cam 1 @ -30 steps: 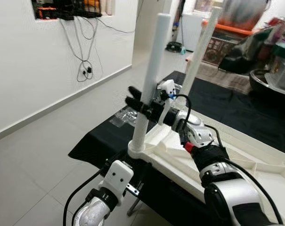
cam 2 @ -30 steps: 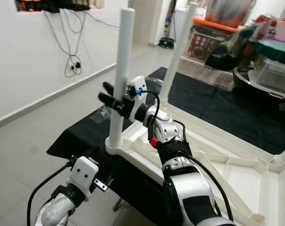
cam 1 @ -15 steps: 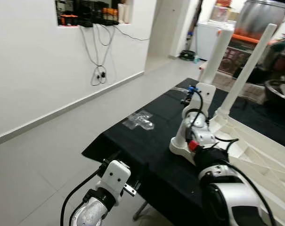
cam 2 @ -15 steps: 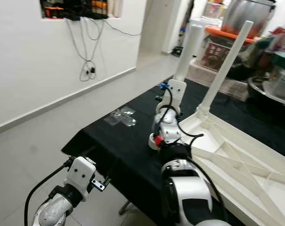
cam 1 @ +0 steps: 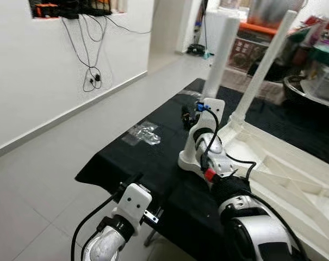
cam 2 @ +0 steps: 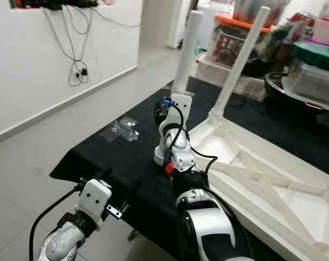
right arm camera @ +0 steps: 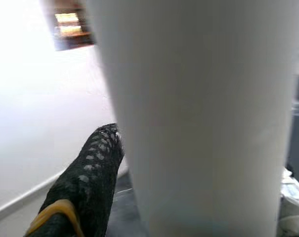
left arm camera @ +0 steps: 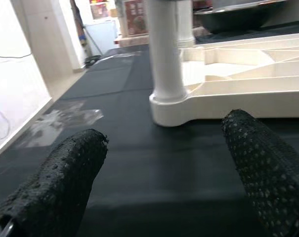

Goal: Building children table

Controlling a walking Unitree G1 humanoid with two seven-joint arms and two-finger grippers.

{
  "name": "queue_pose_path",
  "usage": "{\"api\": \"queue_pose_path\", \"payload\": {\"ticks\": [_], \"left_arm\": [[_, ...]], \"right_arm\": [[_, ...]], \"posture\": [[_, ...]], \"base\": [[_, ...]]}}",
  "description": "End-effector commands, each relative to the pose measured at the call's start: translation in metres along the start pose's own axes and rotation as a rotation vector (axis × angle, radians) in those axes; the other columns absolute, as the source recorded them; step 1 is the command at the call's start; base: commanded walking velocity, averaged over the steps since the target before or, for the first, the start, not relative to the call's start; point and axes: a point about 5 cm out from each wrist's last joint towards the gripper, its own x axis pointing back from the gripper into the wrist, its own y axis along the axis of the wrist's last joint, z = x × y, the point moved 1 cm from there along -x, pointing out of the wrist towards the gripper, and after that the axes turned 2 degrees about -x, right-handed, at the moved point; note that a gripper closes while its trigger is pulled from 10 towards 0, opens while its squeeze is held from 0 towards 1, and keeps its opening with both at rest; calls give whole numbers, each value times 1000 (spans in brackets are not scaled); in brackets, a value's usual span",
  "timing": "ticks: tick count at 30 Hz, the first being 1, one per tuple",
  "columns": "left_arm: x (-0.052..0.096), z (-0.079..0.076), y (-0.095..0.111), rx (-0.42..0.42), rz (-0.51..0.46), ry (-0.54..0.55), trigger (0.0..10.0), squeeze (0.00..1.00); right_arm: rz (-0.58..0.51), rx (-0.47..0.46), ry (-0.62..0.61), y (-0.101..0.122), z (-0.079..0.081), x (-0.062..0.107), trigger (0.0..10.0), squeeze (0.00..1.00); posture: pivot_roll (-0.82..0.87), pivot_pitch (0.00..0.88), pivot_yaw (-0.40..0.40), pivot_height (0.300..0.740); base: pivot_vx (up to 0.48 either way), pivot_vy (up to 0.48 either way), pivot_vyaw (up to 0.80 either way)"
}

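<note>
Two white legs are standing up from the upturned white tabletop (cam 1: 273, 163), which is lying underside-up on the black cloth (cam 1: 137, 157) before me. I am working at the near leg (cam 1: 221, 54), the one seated in the corner socket closest to the cloth's edge; the far leg (cam 1: 267, 60) is rising from the next corner along.

My right gripper (cam 1: 188, 117) is reaching in at the near leg, partway up, well above its socket. My right wrist view is showing that leg hard against one black finger (right arm camera: 90, 182), but I cannot tell whether my jaws are clamped on it or merely beside it.

My left gripper (left arm camera: 161, 173) is hanging low in front of the cloth's near edge, its jaws spread wide and holding nothing.

I am judging the leg to be light, hollow plastic, stiff but smooth and slippery, so gripping partway up is looking wiser than high, where leverage could wrench the joint.
</note>
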Motion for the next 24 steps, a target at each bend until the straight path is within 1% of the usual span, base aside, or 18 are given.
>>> {"api": "queue_pose_path", "payload": {"ticks": [1,2,3,4,5,6,7,8,9,12,14,18,19,20,21,22,23,24], "left_arm": [[1,-3,-4,2,18,-8,10000,0],[0,-3,-3,2,17,-7,10000,0],[0,-3,-3,2,17,-7,10000,0],[0,-3,-3,2,17,-7,10000,0],[0,-3,-4,2,18,-8,10000,0],[0,-3,-4,3,18,-9,10000,0],[0,-3,-4,3,18,-9,10000,0],[0,-3,-4,3,18,-9,10000,0],[0,-3,-4,3,18,-9,10000,0],[1,-3,-4,2,18,-7,10000,0],[1,-3,-4,2,19,-7,10000,0],[2,-4,-4,2,19,-9,10000,0],[2,-4,-4,2,19,-9,10000,0],[2,-4,-4,3,20,-10,10000,0],[2,-5,-4,3,21,-11,10000,0],[2,-5,-4,4,20,-13,10000,0],[2,-5,-4,4,20,-13,10000,0],[2,-5,-4,5,20,-14,10000,0]], "right_arm": [[23,-34,151,0,21,-5,10000,0],[78,-74,388,1,25,3,10000,0],[88,-84,444,2,26,6,10000,0],[88,-84,444,2,26,6,10000,0],[96,-104,554,5,28,12,10000,0],[98,-114,617,7,30,15,10000,0],[98,-114,617,7,30,15,10000,0],[114,-111,725,7,33,21,10000,0],[114,-111,725,7,33,21,10000,0],[155,-87,883,5,40,26,10000,0],[162,-72,909,3,44,24,10000,0],[146,-94,1015,7,52,26,10000,0],[146,-94,1015,7,52,26,10000,0],[141,-92,1018,8,53,26,3216,0],[136,-78,988,8,54,23,0,0],[126,-39,875,6,51,15,0,0],[126,-39,875,6,51,15,0,0],[108,-36,804,5,48,11,0,0]], "posture": [[69,5,-138,740],[68,5,-137,740],[68,5,-137,740],[68,5,-137,740],[69,3,-138,740],[69,3,-138,740],[69,3,-138,740],[71,2,-139,740],[71,2,-139,740],[76,0,-143,740],[78,0,-143,740],[85,0,-144,740],[85,0,-144,740],[83,0,-143,740],[83,0,-143,740],[83,0,-142,740],[83,0,-142,740],[81,0,-143,740]], "base": [[0,0,0],[0,0,0],[0,0,0],[0,0,0],[0,0,0],[0,0,0],[0,0,0],[0,0,0],[0,0,0],[0,0,0],[0,0,0],[0,0,0],[0,0,0],[0,0,0],[0,0,0],[0,0,0],[0,0,0],[0,0,0]]}}
